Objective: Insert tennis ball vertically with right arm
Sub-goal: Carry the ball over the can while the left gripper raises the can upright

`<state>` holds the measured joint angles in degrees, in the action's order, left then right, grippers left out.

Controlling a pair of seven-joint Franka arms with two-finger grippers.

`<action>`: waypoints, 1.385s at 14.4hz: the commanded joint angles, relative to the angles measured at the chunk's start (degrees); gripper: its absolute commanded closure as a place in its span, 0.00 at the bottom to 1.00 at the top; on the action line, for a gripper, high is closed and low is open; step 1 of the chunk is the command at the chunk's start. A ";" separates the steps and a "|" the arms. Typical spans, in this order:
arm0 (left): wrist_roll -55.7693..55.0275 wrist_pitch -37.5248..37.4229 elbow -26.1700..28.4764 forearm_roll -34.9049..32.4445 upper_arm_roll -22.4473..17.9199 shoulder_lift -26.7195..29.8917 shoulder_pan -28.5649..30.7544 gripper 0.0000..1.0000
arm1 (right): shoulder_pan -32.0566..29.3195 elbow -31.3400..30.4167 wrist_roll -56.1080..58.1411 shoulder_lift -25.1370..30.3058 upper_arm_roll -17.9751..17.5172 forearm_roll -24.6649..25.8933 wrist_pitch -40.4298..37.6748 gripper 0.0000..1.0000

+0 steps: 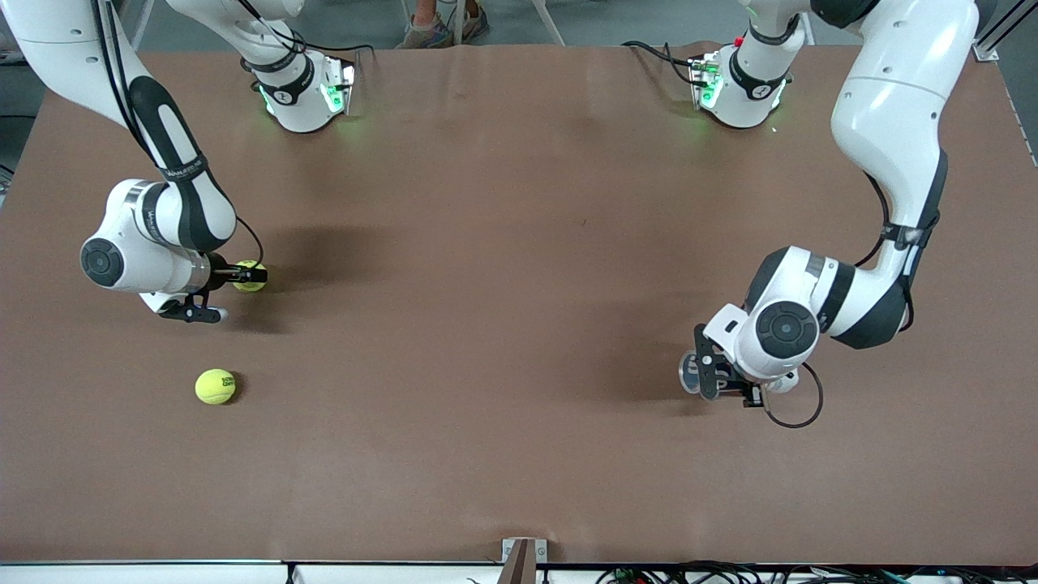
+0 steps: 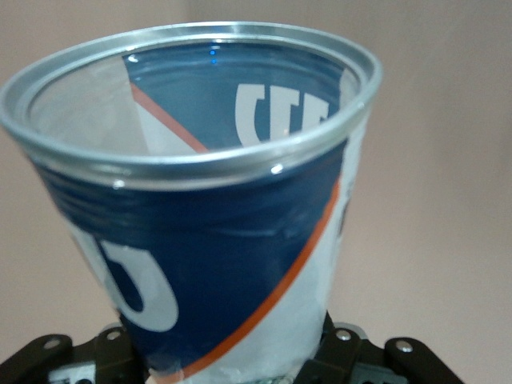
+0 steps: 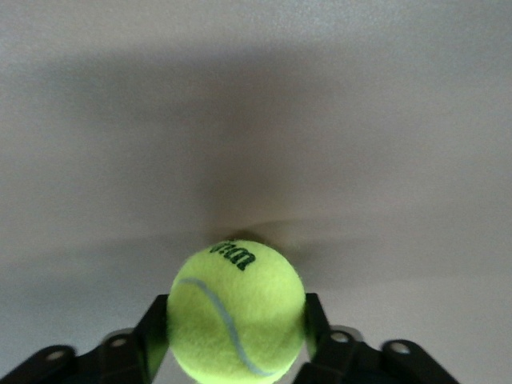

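Brown counter [image 1: 503,324]: a matte brown sheet covers the whole top, with both arm bases standing along its edge farthest from the front camera.
Right arm: it bends down toward its own end of the counter, the wrist low over the surface.
Right gripper [image 1: 247,276]: its black fingers [image 3: 152,336] pinch a fuzzy yellow-green tennis ball [image 1: 250,276] from both sides; in the right wrist view the ball [image 3: 237,312] sits squarely between them, dark lettering and a pale seam showing.
Held ball's place: right down at the counter, well in from the edge at the right arm's end; whether it touches the surface I cannot tell.
Second yellow-green tennis ball [image 1: 216,386]: lying loose on the counter, nearer the front camera than the held one and apart from it, nothing touching it.
Left arm: it reaches down toward its own end of the counter.
Left gripper [image 1: 714,375]: its fingers [image 2: 340,356] are clamped on the base of a clear plastic ball can with a blue, white and orange label and a silver metal rim [image 2: 192,200].
Can's place: seen from the front the can [image 1: 691,371] is mostly hidden by the wrist; in the left wrist view its open mouth shows, nothing visible inside.
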<state>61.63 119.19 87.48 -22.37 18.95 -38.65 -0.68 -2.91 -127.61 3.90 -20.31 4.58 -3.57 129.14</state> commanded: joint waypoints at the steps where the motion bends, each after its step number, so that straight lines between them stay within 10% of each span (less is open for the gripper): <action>1: 2.96 0.08 -1.25 8.54 2.84 2.09 0.50 0.30 | 0.45 -0.45 0.05 0.28 -0.10 -0.82 0.41 0.50; 8: 15.86 10.68 -1.26 32.45 9.43 -1.24 -0.11 0.30 | 0.28 2.79 0.40 1.06 -0.10 -0.82 -3.08 0.59; 13: 28.25 25.36 2.77 45.11 14.53 -4.14 -0.90 0.31 | 0.10 21.14 0.67 1.33 -0.10 -0.91 -24.44 0.59; 20: 50.75 29.26 2.87 77.70 17.09 -9.51 -4.14 0.30 | 2.82 34.52 0.23 1.07 -1.24 -10.81 -28.60 0.64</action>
<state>107.68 147.36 90.49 48.26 35.26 -47.36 -3.53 -1.05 -95.71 4.11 -18.65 3.39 -9.96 101.50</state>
